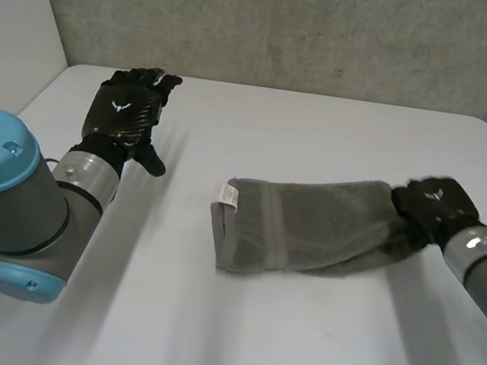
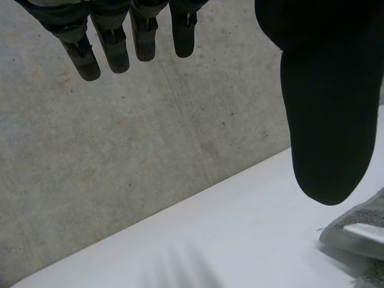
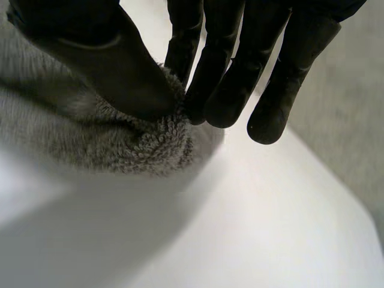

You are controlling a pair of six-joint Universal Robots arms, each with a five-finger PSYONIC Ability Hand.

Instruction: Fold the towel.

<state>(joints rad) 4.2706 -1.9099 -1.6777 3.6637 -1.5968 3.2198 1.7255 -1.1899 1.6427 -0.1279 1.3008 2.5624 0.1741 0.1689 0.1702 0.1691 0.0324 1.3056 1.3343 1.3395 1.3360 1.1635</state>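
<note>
the left hand (image 1: 131, 112) hangs over the table (image 1: 292, 353) well to the left of the towel (image 1: 310, 228), touching nothing; in its wrist view the fingers (image 2: 108, 48) are straight and spread from the thumb, so it is open and empty, with only a hemmed corner of the towel (image 2: 360, 231) lying beyond the thumb. the towel, grey terry, lies near the middle of the table as a long narrow band, slanting a little, its left end squared off with a white label (image 1: 228, 197) showing on top. it looks doubled over lengthwise already, though the layers are rumpled and not lined up neatly. at the towel's right end the right hand (image 1: 430, 209) has hold of it: its wrist view shows the thumb and fingers (image 3: 216, 78) pinching a bunched bit of the towel (image 3: 90, 138) just off the table. as a judgement, the task is partway: one lengthwise fold seems made, and bringing the right end over to the left end, then flattening, is left.
</note>
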